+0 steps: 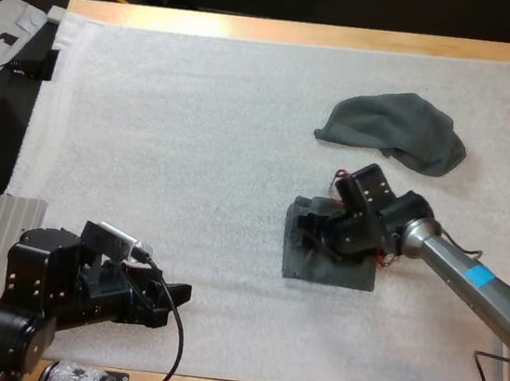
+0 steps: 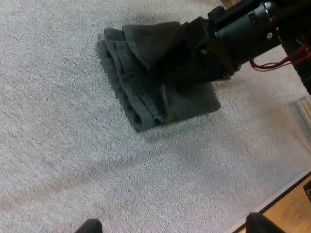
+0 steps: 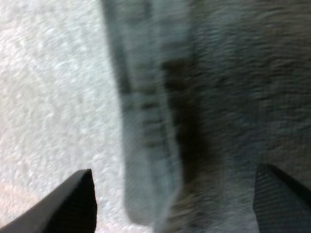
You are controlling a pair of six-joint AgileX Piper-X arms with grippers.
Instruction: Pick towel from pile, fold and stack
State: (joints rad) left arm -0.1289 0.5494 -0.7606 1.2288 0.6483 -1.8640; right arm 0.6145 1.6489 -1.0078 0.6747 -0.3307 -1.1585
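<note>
Two dark grey-green towels are lying on the white mat (image 1: 195, 145) that is covering the wooden bench (image 1: 295, 32). The crumpled towel (image 1: 395, 129) is sitting in a loose heap toward the far right of the mat, well apart from both arms.

The folded towel (image 1: 334, 269) is lying flat nearer the middle right of the mat, between the crumpled towel and the bench's near edge. In the left wrist view its layers are showing as stacked bands along one side.

The right hand (image 1: 313, 232) is reaching in from the right and hanging low over the folded towel, covering its far part. In the right wrist view its fingers (image 3: 73, 204) are standing wide apart, one over bare mat just beside the towel's layered edge and the other over the cloth, gripping nothing. Whether the hand is touching the towel, I cannot tell.

The left hand (image 1: 180, 293) is hovering over bare mat at the near left, pointing toward the folded towel and well apart from it. Its fingertips (image 2: 90, 225) are standing wide apart and holding nothing.
</note>
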